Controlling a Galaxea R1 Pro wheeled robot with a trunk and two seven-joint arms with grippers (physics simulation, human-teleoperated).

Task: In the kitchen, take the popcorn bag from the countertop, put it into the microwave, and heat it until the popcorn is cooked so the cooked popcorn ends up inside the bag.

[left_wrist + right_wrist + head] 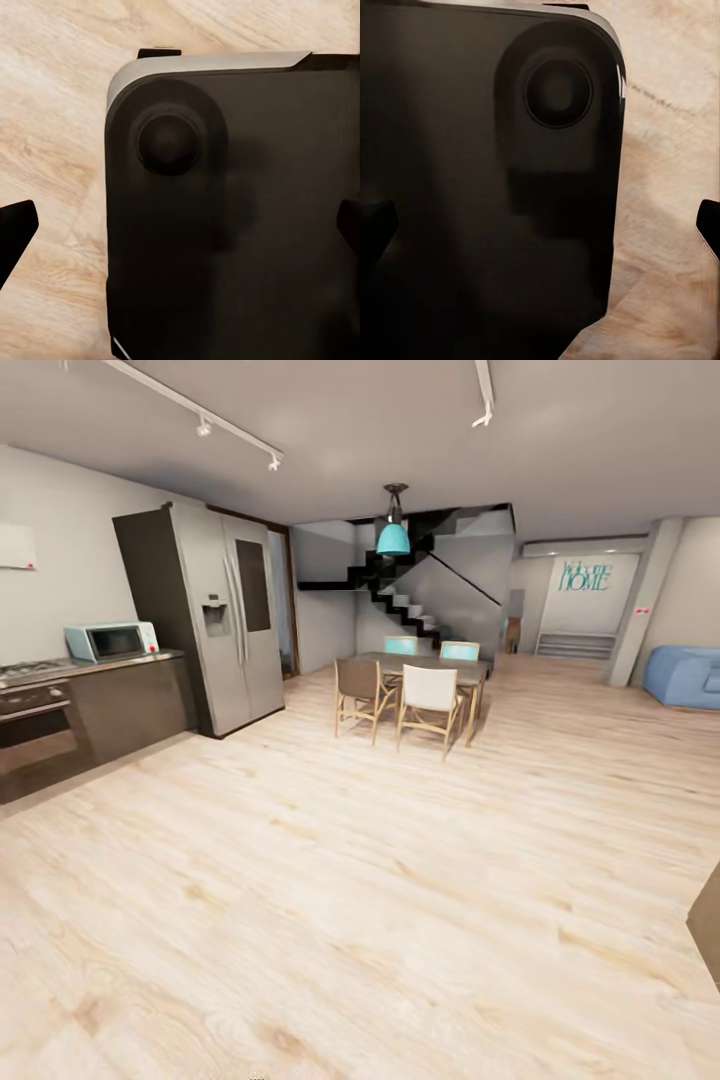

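From my head I look across a wide stretch of pale wood floor (380,880) toward the kitchen at the far left. The microwave (110,641), mint-blue with a dark door, sits on the grey countertop (120,663), just beside the tall steel refrigerator (225,620) to its right. Left of the microwave are the gas hob (25,671) and, below it, the dark built-in oven (30,725). I cannot make out the popcorn bag from this far. Farther off, near the middle, a dining table (425,665) stands with chairs around it under a teal pendant lamp (393,538), a staircase (410,605) behind, and a blue sofa (685,675) at the far right. My left pincer (180,225) hangs over my own dark base (240,217) and the floor, its two fingertips set wide apart with nothing between them. My right pincer (540,225) does likewise above the base, its tips spread wide and empty.
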